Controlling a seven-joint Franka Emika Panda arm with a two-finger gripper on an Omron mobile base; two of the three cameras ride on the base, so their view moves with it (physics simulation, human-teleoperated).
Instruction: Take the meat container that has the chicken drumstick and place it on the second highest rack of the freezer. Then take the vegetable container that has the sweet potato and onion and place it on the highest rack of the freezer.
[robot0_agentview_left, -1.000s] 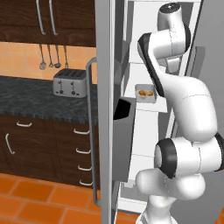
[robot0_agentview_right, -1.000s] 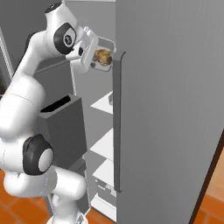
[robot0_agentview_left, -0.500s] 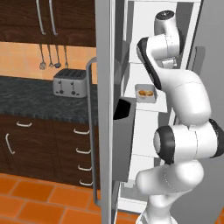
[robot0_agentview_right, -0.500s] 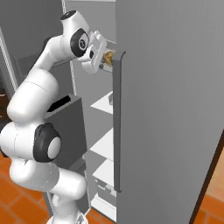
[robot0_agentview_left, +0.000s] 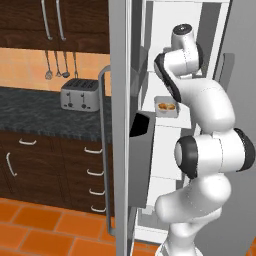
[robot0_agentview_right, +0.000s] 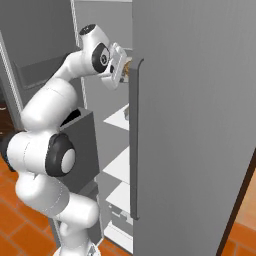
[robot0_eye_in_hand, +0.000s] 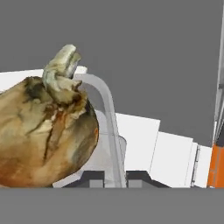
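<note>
- left base view: white arm reaches up into the open freezer (robot0_agentview_left: 165, 150), wrist high between the upper shelves; pincer itself hidden behind the arm
- a small container (robot0_agentview_left: 165, 107) with orange-brown food sits on a white shelf at mid height, just left of the arm; cannot tell which rack it counts as
- dark door bin (robot0_agentview_left: 142, 155) hangs on the inside of the open door below that shelf
- left of the door: dark counter (robot0_agentview_left: 30, 112) with a silver toaster (robot0_agentview_left: 80, 94) near its back edge, utensils (robot0_agentview_left: 60, 62) hanging on the wall above, dark cabinets under
- right base view: hand is tucked behind the edge of the grey door by the top of the long bar handle (robot0_agentview_right: 134, 140); a bit of golden-brown food (robot0_agentview_right: 127, 69) peeks out there, high in the freezer, above the visible white shelves (robot0_agentview_right: 120, 116)
- hand view: pincer (robot0_eye_in_hand: 116, 179) closed narrow on the clear rim of the vegetable container (robot0_eye_in_hand: 107, 118), finger tips tight on either side of the wall
- onion lies inside that container, big in frame, dry stem end tipped up
- white freezer shelf surface (robot0_eye_in_hand: 170, 157) behind it, orange floor strip at far right
</note>
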